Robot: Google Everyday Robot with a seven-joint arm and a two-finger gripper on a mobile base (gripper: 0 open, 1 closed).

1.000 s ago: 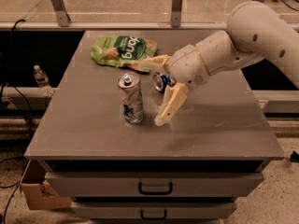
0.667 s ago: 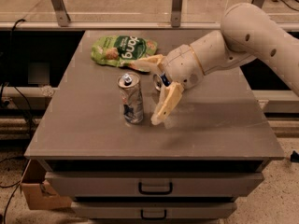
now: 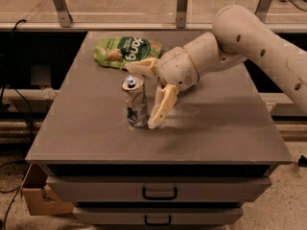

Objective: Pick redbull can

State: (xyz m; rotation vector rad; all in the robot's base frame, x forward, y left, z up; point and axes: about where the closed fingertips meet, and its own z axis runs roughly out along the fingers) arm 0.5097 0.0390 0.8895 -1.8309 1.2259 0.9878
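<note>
The redbull can [image 3: 135, 102] stands upright on the grey table [image 3: 216, 123], slim and silver with blue patches, a shiny pull-tab top and a slight dent. My gripper [image 3: 144, 92] is open. One cream finger [image 3: 162, 107] points down just right of the can, close to it. The other finger [image 3: 141, 67] reaches left behind the can's top. The can stands between the two fingers, not gripped. The shorter dark-blue soda can is hidden behind my wrist.
A green snack bag [image 3: 125, 51] lies at the back of the table, behind the can. The table has drawers [image 3: 159, 193] below its front edge. A glass rail with metal posts [image 3: 182, 6] runs behind the table.
My arm has moved left toward the can. The lower finger now sits right next to the can, and the dark-blue soda can seen earlier is covered by the wrist.
</note>
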